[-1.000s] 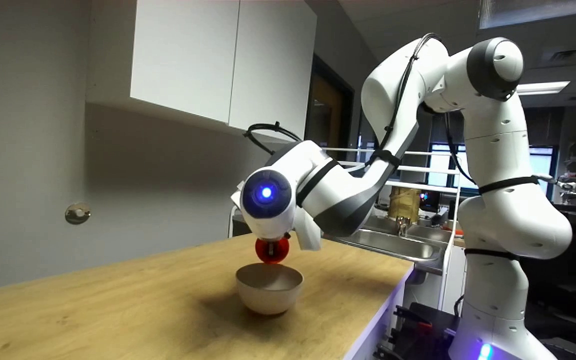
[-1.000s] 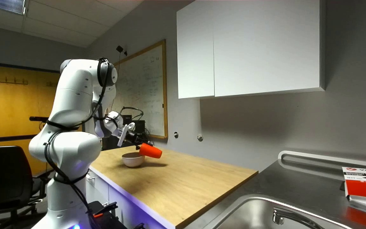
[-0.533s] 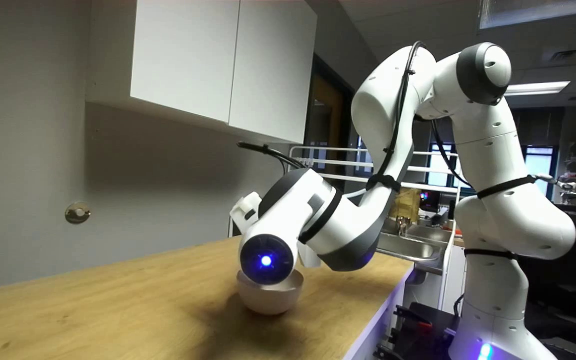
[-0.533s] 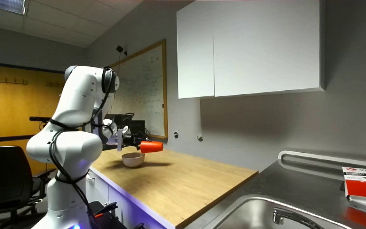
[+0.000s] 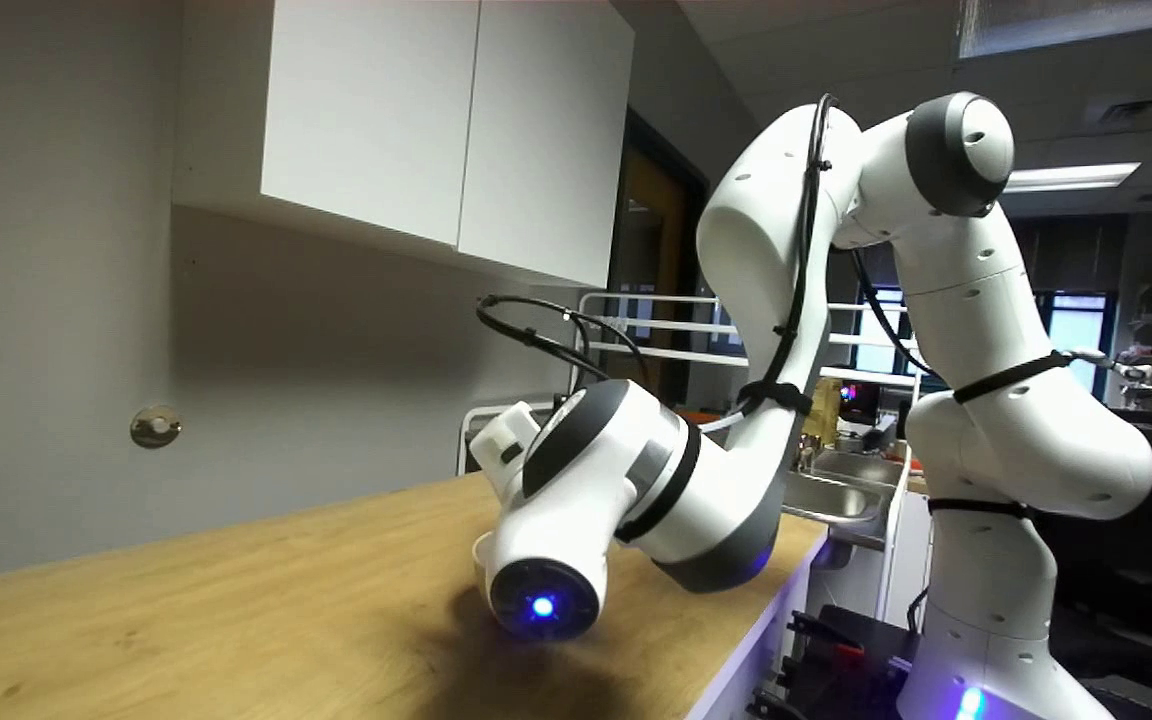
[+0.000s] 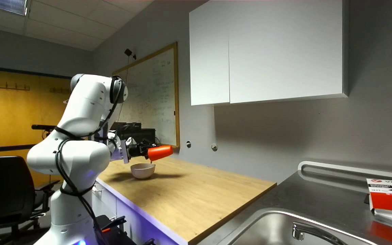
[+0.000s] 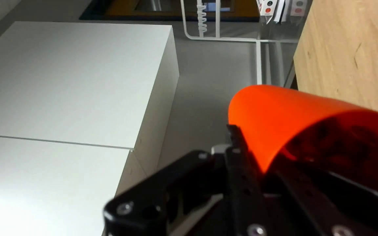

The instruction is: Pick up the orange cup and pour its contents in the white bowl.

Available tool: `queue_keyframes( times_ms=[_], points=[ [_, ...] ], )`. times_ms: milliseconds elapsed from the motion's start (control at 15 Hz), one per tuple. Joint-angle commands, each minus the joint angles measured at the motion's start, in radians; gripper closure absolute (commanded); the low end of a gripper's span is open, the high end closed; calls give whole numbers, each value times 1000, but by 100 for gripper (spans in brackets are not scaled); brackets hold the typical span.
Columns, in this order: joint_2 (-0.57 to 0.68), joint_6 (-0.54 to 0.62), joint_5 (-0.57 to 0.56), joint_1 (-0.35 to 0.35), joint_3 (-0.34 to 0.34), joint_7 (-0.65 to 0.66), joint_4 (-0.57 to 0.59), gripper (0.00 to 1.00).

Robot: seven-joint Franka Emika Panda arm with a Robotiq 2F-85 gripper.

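The orange cup (image 6: 160, 152) is held in the air, nearly level, its closed end slightly higher than its mouth. The mouth faces back toward my gripper (image 6: 145, 152). In the wrist view, my gripper (image 7: 258, 164) is shut on the wall of the orange cup (image 7: 274, 111), one finger outside and one at the inside. Dark lumps show inside the cup. The white bowl (image 6: 143, 172) stands upright on the counter, below the cup's mouth. A small dark bit shows between rim and bowl. In an exterior view my arm hides the cup and most of the white bowl (image 5: 481, 553).
The wooden counter (image 6: 196, 194) ends at a dark worktop with a sink (image 6: 271, 228) and a red and white box (image 6: 391, 197). White wall cabinets (image 5: 366, 110) hang above the counter. A white wire rack (image 5: 676, 325) stands behind the arm.
The cup has risen a little and turned from closed end low, through level, to closed end slightly high. The wrist has swung round, and the arm now covers most of the bowl in an exterior view.
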Motion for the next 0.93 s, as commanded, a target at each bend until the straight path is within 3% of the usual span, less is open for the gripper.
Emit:
queue_keyframes(
  times_ms=[0, 533, 867],
  points=[
    [56, -88, -5, 38, 22, 4, 36, 98],
    [114, -208, -82, 156, 23, -8, 37, 98],
    [109, -215, -82, 159, 21, -12, 38, 98]
  ],
)
